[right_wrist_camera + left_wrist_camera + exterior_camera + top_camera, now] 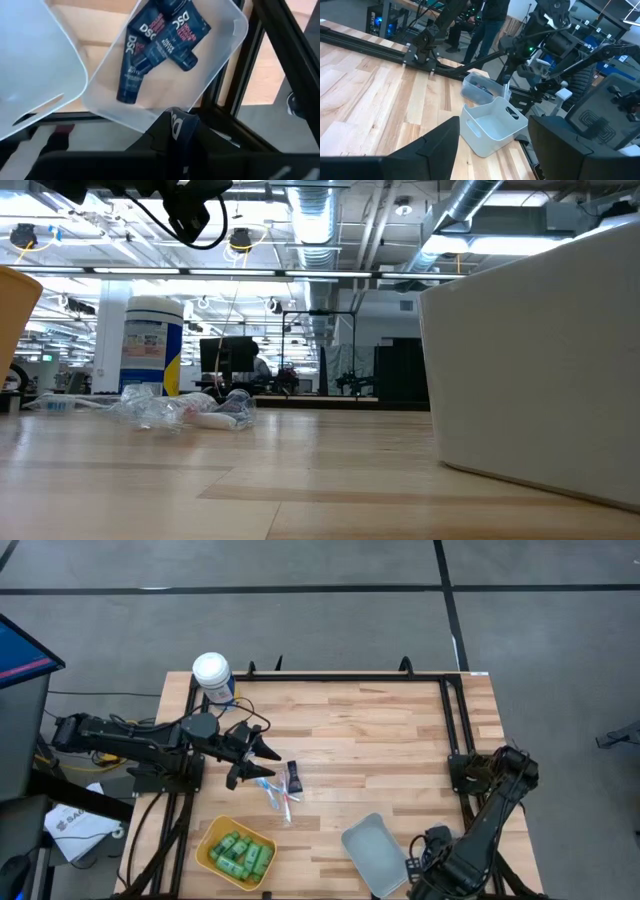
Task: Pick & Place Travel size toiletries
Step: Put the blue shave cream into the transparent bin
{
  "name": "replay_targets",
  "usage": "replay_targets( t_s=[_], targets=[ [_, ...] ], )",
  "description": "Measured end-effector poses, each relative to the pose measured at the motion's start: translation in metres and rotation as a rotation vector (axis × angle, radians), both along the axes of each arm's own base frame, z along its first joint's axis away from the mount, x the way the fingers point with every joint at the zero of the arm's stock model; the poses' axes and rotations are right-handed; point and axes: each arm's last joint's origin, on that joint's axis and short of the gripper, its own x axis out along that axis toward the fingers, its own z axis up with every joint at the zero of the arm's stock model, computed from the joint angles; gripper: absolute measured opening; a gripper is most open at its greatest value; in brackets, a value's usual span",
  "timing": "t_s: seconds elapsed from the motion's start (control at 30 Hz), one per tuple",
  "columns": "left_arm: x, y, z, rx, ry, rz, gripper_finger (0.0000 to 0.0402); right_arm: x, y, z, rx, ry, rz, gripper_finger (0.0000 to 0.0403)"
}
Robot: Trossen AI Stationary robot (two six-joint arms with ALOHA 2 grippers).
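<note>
From above, the left pincer (262, 762) hangs at centre-left of the frame over the wooden counter (380, 740), its fingers apart and empty. Just below and right of it lie a dark navy tube (294, 778) and a few thin toothbrush sticks (278, 796). Lower left, a yellow bin (208, 842) holds the green bottles (241, 854). A pale tray (377, 855) sits at bottom centre, and a white-lidded canister (212, 674) stands at the counter's upper-left corner.

The right pincer (182, 132) is at the lower right corner in the overhead frame; only its wrist camera shows it clamped on a navy tube above a clear bin (220, 55) holding four more navy tubes (160, 35).

The level view alone shows crinkled clear wrappers (165, 408) around the sticks.
</note>
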Motion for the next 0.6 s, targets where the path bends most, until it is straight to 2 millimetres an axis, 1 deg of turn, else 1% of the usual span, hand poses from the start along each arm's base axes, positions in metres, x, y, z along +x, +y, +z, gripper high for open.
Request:
replay_targets(
  t_s=[0.1, 0.23, 0.43, 0.53, 0.6],
  targets=[
    [0.0, 0.0, 0.0, 0.0, 0.0, 0.0, 0.0231, 0.0002, 0.0008, -0.0036, 0.027, 0.004, 0.047, 0.0039],
    [0.0, 0.0, -0.0001, 0.0, 0.0, 0.001, 0.0235, 0.0011, 0.0026, -0.0106, 0.019, 0.026, 0.062, 0.0045],
    [0.0, 0.0002, -0.0001, 0.0, 0.0, 0.006, 0.0237, 0.0013, 0.0032, -0.0112, 0.04, 0.022, 0.123, 0.0054],
    [0.0, 0.0002, -0.0002, 0.006, -0.001, 0.005, 0.0237, 0.0013, 0.0031, -0.0111, 0.059, 0.024, 0.169, 0.0078],
    [0.0, 0.0002, -0.0002, 0.007, -0.001, 0.005, 0.0237, 0.0013, 0.0031, -0.0111, 0.063, 0.024, 0.181, 0.0104]
  ],
)
